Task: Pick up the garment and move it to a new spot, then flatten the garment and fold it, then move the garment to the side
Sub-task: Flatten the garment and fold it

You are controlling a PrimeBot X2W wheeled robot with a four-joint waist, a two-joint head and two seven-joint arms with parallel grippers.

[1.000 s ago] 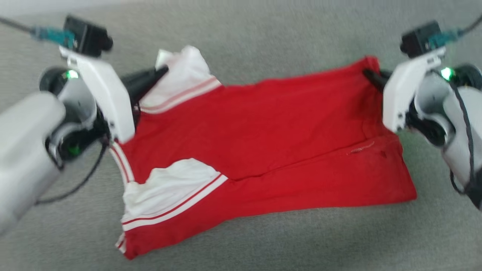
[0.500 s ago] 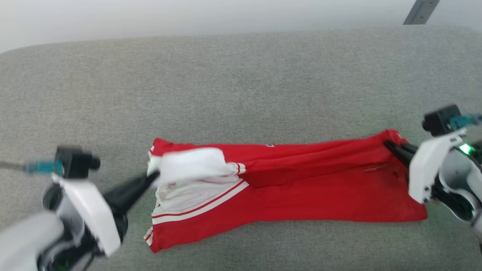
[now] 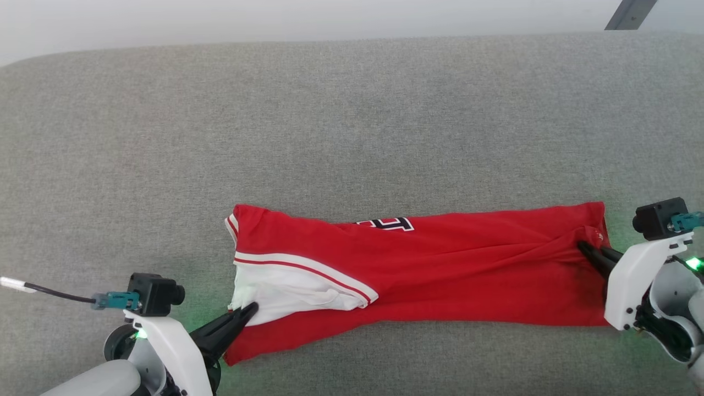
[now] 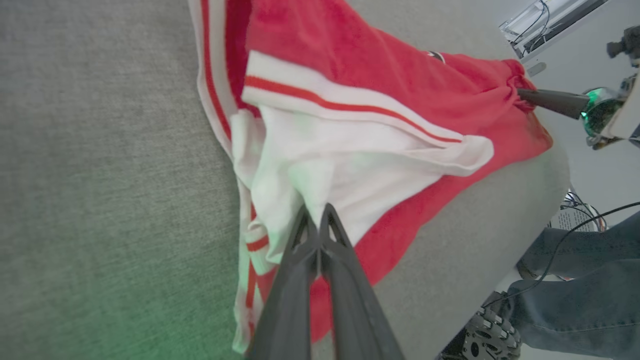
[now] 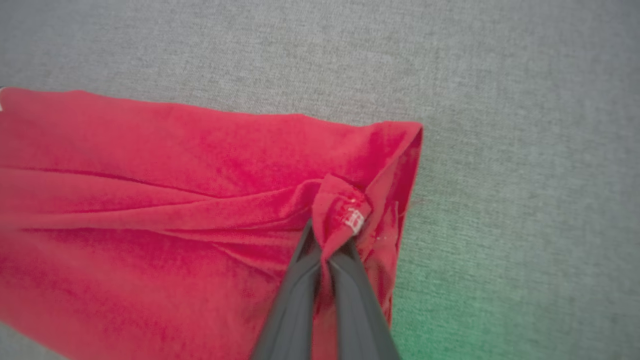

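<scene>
Both arms have drawn the far edge of the red jersey (image 3: pixel 440 275) over its near half, so the first fold looks made and it lies stretched between the left gripper (image 3: pixel 250 309), pinched shut on its white sleeve panel (image 3: pixel 291 291), and the right gripper (image 3: pixel 584 248), clamped on its hem corner (image 5: pixel 345 210).

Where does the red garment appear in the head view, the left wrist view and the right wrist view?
Head view: the garment lies across the lower middle, on the grey fabric surface.
Left wrist view: it spreads from the upper middle to the right.
Right wrist view: it covers the left half.
Shared landmark: the right gripper, pinching the garment's red end corner.
</scene>
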